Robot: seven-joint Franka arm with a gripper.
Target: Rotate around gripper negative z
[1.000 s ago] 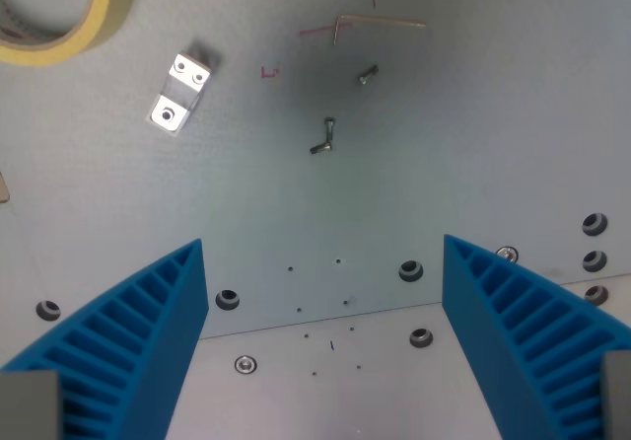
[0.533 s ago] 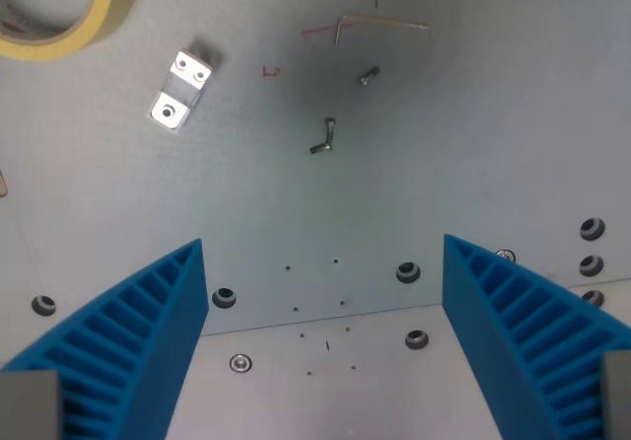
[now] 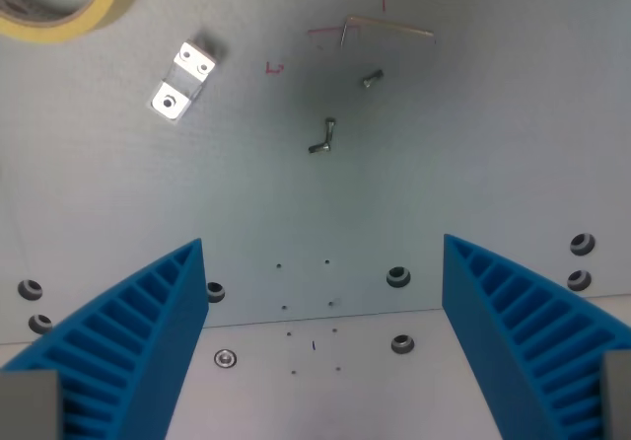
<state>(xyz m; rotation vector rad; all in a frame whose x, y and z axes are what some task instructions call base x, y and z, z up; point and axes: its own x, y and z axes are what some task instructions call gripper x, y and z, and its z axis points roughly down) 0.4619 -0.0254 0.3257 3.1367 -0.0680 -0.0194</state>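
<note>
My gripper is open and empty, its two blue ribbed fingers at the lower left and lower right of the wrist view. It hangs above a grey metal table. Between and beyond the fingers lie three small screws, two near the middle and one farther up. A hex key lies above them.
A shiny metal bracket lies at the upper left. A roll of yellow tape sits in the top left corner, partly cut off. Threaded holes and bolts dot the table near a plate seam.
The whole scene has turned slightly in the view: table holes at the bottom shifted left and the bracket shifted a little up and right, the hex key right and slightly down. The camera rotated; nothing on the table moved.
</note>
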